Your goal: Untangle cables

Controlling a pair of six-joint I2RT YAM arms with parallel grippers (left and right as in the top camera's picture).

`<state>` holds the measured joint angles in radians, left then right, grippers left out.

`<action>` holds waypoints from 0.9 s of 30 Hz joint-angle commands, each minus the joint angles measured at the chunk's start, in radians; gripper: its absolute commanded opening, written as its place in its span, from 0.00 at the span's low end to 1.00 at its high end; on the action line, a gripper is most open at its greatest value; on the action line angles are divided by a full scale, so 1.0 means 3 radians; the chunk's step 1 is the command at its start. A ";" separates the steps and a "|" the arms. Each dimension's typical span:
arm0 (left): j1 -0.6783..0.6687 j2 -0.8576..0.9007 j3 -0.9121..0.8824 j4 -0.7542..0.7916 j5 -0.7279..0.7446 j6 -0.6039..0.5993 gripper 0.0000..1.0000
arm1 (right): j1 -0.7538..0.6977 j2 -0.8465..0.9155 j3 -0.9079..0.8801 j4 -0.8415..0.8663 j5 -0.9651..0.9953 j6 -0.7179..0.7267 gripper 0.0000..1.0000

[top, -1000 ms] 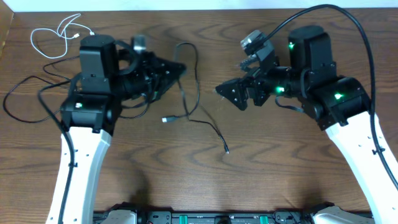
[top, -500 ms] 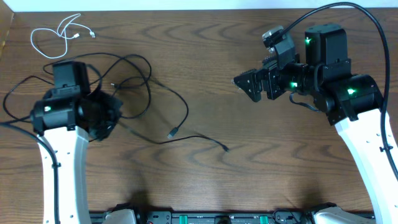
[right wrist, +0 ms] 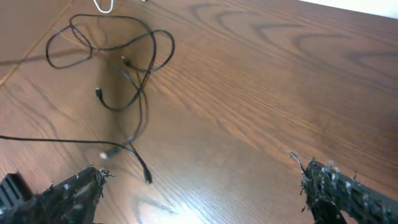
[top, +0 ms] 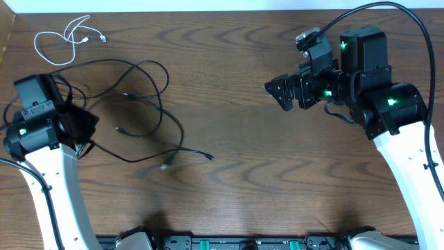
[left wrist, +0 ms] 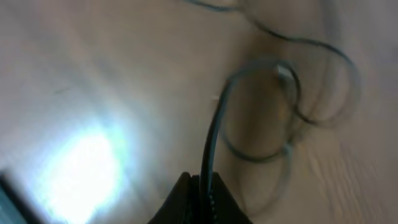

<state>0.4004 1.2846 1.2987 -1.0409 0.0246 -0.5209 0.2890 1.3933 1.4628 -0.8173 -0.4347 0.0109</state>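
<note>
Black cables: the black cables [top: 161, 104] lie in loose, crossing loops on the left half of the desk. Their plug ends [top: 211, 157] trail toward the near middle.
White cable: the white cable [top: 71, 42] is coiled alone at the far left corner, apart from the black loops.
Left gripper: the left gripper [left wrist: 202, 190] is pressed together on one black strand. In its blurred wrist view the strand runs straight up from the fingertips. From overhead the arm sits at the left edge and hides the grip itself.
Right gripper: the right gripper [top: 276, 96] is spread wide and holds nothing. It hangs over bare wood at the far right, well apart from the tangle.
Step in hand: probably drawing the pinched strand leftward out of the loops.
Doing it well: pull low and slowly along the strand's own line, so that a crossing slides free rather than cinching. Watch the plug ends, which look likely to snag in a loop. The free gripper could pin the rest.
Surface: the desk [top: 229, 201] is dark brown wood grain, smooth and slightly glossy, so the cords should slide easily.
Room: a pale strip shows beyond the far edge, and a black rail [top: 229, 243] runs along the near edge.
</note>
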 commanded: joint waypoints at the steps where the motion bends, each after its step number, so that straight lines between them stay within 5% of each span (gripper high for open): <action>1: 0.0005 -0.0061 0.0037 0.0145 0.1108 0.1048 0.07 | -0.0020 0.0000 0.0048 0.0023 0.0060 -0.0004 0.99; 4: 0.0005 -0.0135 0.0037 0.0270 0.1770 0.1461 0.07 | -0.0020 0.0000 0.0048 0.0029 0.0058 -0.0004 0.99; 9: 0.0079 -0.0270 0.0037 0.0280 0.1353 0.1003 0.07 | -0.0020 0.0000 0.0048 0.0018 0.0058 -0.0004 0.99; 24: 0.0402 -0.0937 0.0037 0.0121 0.1362 0.0952 0.07 | -0.0020 0.0000 0.0048 0.0031 0.0058 -0.0004 0.99; 27: 0.0402 -0.1078 0.0037 0.0093 0.0857 0.0510 0.07 | -0.0019 0.0000 0.0048 0.0033 0.0057 -0.0003 0.99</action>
<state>0.5163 0.9928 1.2987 -1.0065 0.3943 -0.2676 0.2882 1.3933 1.4628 -0.8104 -0.4210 0.0109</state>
